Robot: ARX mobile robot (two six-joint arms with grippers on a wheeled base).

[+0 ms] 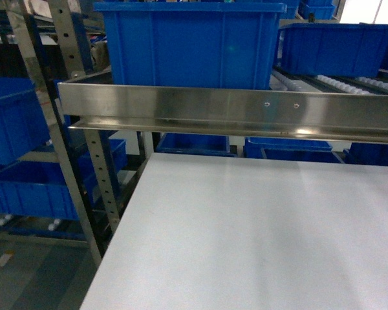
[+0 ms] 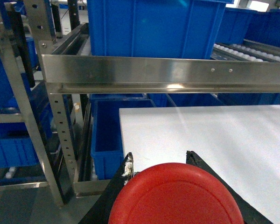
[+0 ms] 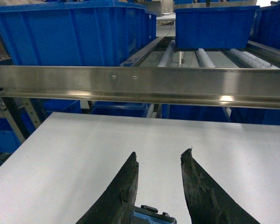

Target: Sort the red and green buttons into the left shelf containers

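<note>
The red button (image 2: 177, 196) fills the bottom of the left wrist view, its wide red cap facing the camera. My left gripper (image 2: 159, 156) is shut on it, with a black finger on each side, and holds it above the left edge of the white table (image 2: 214, 135). Blue left shelf containers (image 1: 13, 123) sit on the rack at the left, and another blue bin (image 2: 107, 135) lies just ahead, below the table. My right gripper (image 3: 159, 153) is shut over the table with a dark thing between its fingers. The green button is out of view. Neither gripper shows in the head view.
A steel rail (image 1: 233, 110) runs across in front of the upper shelf, above the far edge of the table (image 1: 246, 232). A big blue bin (image 1: 187, 45) and another (image 1: 336, 48) stand behind it on rollers. Perforated steel uprights (image 1: 100, 174) stand at the table's left.
</note>
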